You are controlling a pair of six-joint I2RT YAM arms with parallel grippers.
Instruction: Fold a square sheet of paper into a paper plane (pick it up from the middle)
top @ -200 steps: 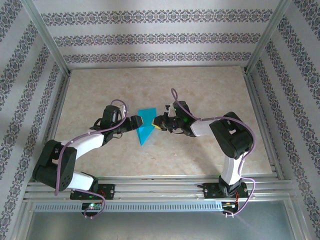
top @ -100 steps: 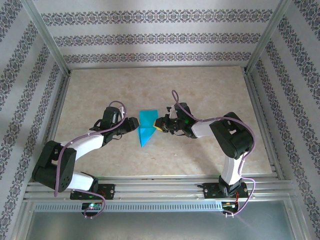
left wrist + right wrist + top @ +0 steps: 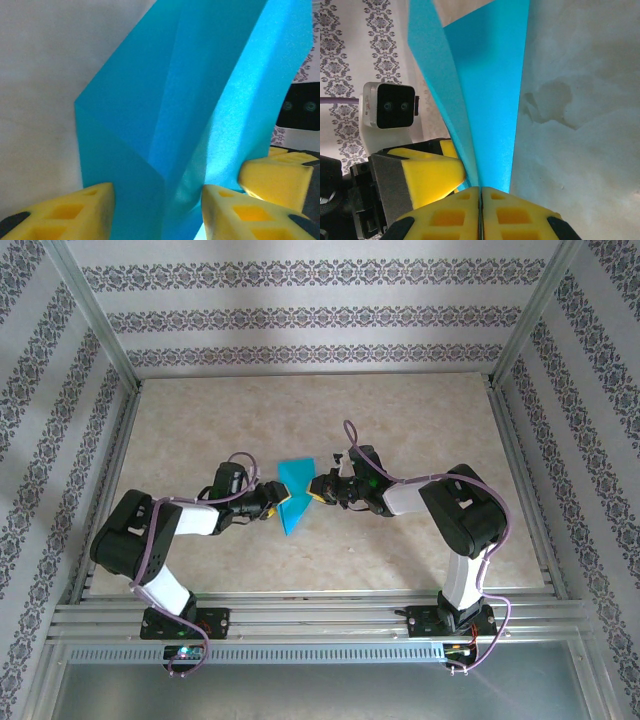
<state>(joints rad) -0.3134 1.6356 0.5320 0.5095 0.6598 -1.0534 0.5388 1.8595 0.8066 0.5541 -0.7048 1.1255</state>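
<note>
While tight on the paper plane (image 3: 293,512), right claw (image 3: 317,487) low, level

The paper plane (image 3: 293,480) is teal-blue; the fingers (image 3: 65,215) beside it bright yellow; the table (image 3: 420,410) beneath it mottled beige — the walls (image 3: 300,315) behind it white with grey floral stripes.

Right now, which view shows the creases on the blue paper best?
Left wrist: the blue paper is close and face-on, its crease lines plain above the left hand's parted fingers. Right wrist sees it nearly edge-on, pinched in the shut right hand. Top external gives a small pointed outline, no creases.
</note>
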